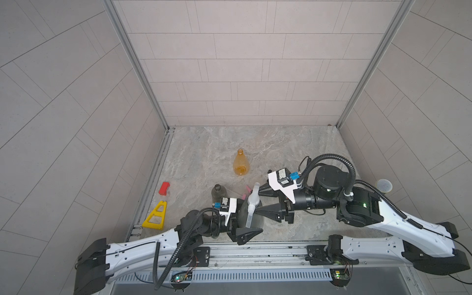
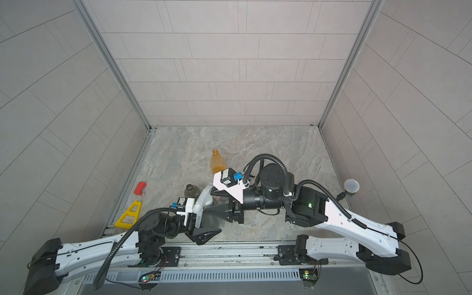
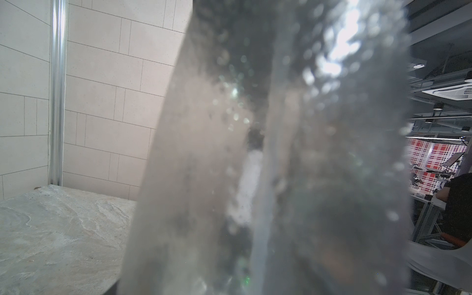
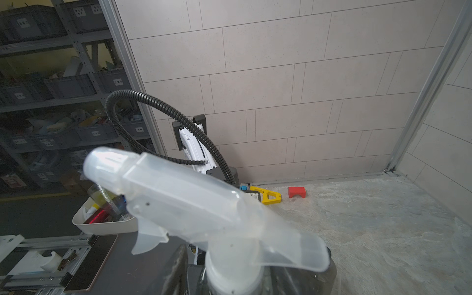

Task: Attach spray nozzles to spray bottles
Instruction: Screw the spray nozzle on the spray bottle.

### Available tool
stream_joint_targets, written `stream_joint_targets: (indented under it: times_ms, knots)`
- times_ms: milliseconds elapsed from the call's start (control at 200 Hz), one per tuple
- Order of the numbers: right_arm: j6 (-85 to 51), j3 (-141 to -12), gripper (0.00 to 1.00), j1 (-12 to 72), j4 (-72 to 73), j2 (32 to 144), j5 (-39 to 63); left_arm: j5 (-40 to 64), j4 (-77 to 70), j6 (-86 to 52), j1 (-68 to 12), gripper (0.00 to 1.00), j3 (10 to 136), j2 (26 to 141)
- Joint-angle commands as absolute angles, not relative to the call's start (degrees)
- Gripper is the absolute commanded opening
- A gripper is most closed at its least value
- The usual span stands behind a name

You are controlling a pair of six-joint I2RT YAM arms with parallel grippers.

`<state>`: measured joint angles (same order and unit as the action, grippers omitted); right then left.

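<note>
- Spare grey bottle (image 1: 218, 195): stands on the counter (image 1: 293, 143) left of centre, towards the front edge; mouth open, no head fitted.
- Orange bottle (image 1: 240, 164): near the centre of the counter, well apart from both arms; no head fitted.
- Pink-and-grey nozzle (image 1: 247, 190): lies on the counter just behind the held assembly; mostly hidden, so only pink parts show.
- Left hand (image 1: 249, 222): clamped on the wide lower body of the held grey bottle (image 1: 255, 218), near the front edge, left of centre; the bottle's translucent wall (image 3: 281, 153) fills the left wrist view; whether its base rests on the counter cannot be told.
- Handling, bottle: judged empty, light, thin-walled and smooth; the taper would let a high grip slide off, and a hard squeeze would dent the wall; hold low on the cone with moderate force.
- White nozzle (image 1: 252, 201): seated on the neck of the held grey bottle, collar down in the right wrist view (image 4: 191, 204); whether the thread is home cannot be told.
- Handling, nozzle: judged rigid and light; grip the round collar for turning; avoid the trigger and the thin dip tube.
- Right hand (image 1: 259, 200): jaws stand either side of the white nozzle; whether they press on it cannot be told.
</note>
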<state>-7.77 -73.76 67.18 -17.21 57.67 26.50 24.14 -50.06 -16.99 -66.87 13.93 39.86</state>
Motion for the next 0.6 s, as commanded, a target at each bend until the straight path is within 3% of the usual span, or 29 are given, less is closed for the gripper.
stream_joint_targets:
  times_ms: [0,595]
  knots:
    - [-7.61,-73.57,0.49,67.06,-15.49,57.35,26.19,24.08,-52.03,-16.65,-66.54,0.0,16.1,39.09]
    - [-7.95,-71.4,0.32,67.04,-14.85,56.91,25.03,22.82,-50.96,-16.34,-66.53,0.0,16.5,38.54]
